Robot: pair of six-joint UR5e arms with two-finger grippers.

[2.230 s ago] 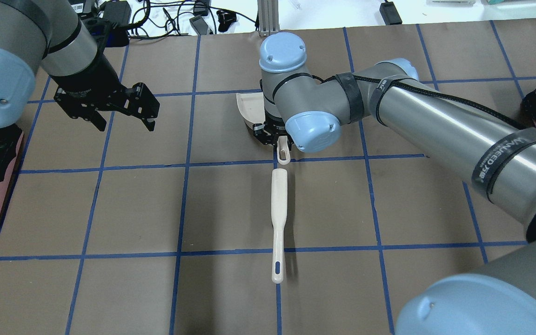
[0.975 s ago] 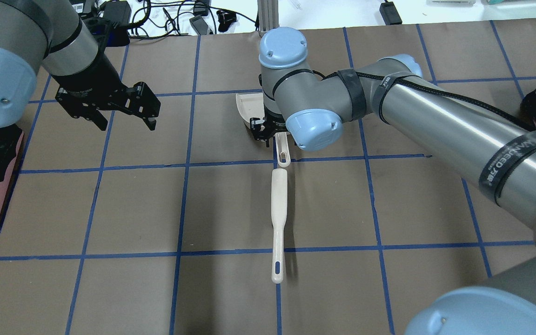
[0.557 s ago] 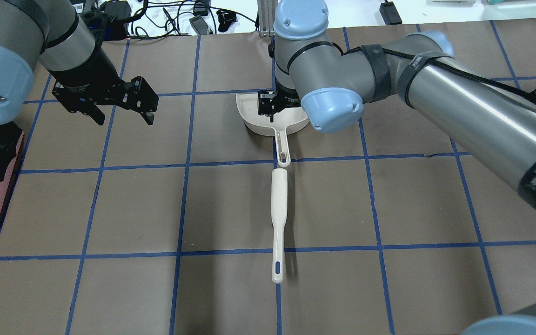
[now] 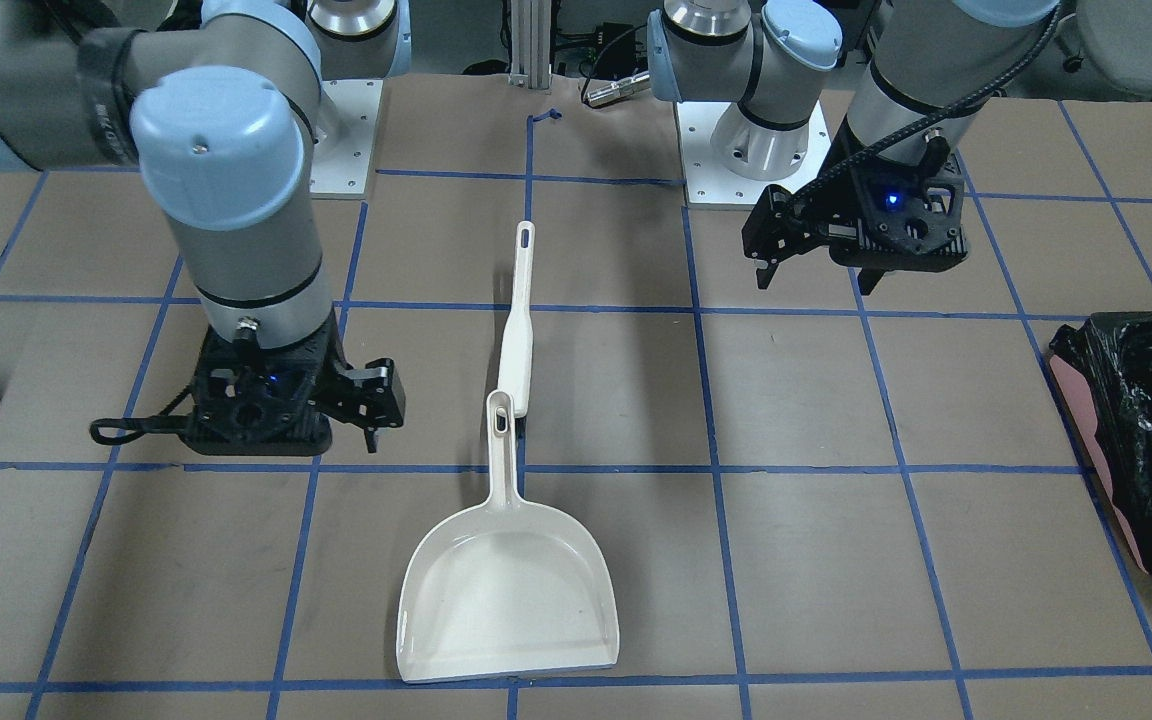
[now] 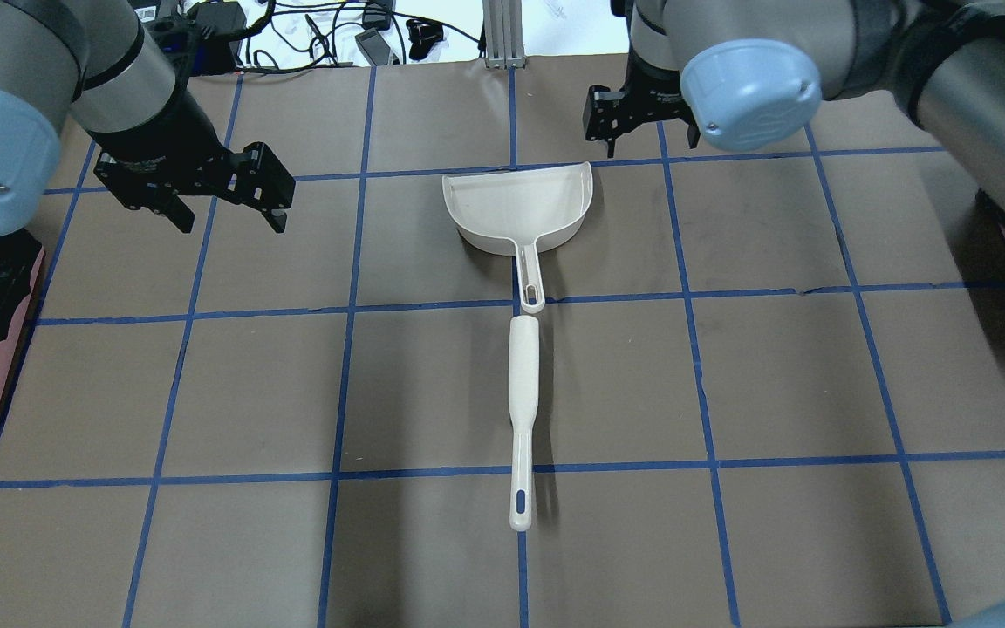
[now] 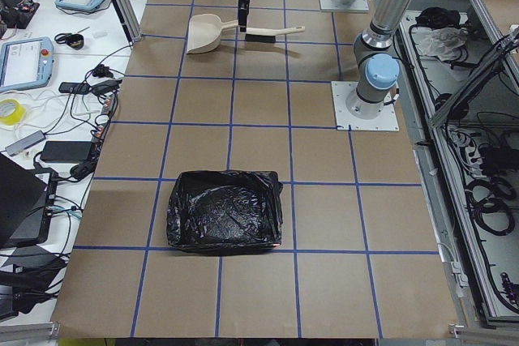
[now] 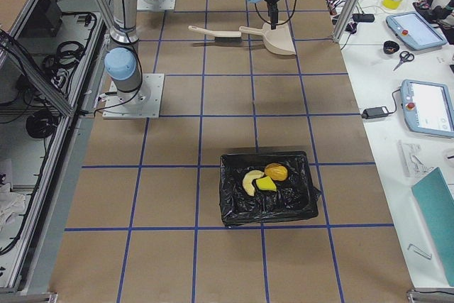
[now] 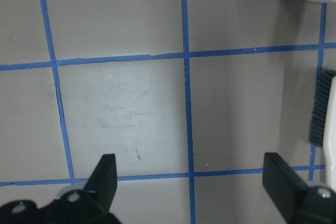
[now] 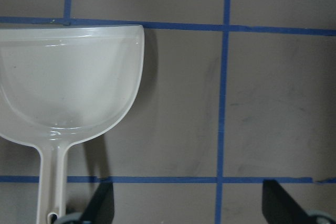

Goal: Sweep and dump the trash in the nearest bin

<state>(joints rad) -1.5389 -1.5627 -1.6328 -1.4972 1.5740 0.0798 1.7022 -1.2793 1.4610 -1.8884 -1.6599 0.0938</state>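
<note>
The tan toy croissant (image 7: 249, 182), the yellow-and-green sponge block (image 7: 267, 184) and the glossy golden-brown toy bread roll (image 7: 276, 172) all lie together inside the black-bag-lined bin (image 7: 231, 212) that stands at the robot's right end of the brown paper worktop (image 5: 773, 375), which is marked with a grid of blue tape. Near the middle of the worktop a cream plastic dustpan (image 5: 516, 205) lies flat with nothing in it, its mouth turned away from the robot and its handle pointing back towards it. A cream long-handled brush (image 5: 523, 384) lies in line with that handle, its head end just beside the handle's tip; whether the two touch cannot be told. The right hand (image 9: 188, 204) hovers above the worktop on the robot's right side of the dustpan, its fingers (image 9: 103, 203) spread apart with nothing between them. The left hand (image 5: 229, 208) hangs over the worktop well apart from the dustpan on the robot's left side, its fingers likewise spread and gripping nothing. A second black-lined bin (image 6: 225, 210) stands at the robot's left end of the worktop; what it contains cannot be made out.
</note>
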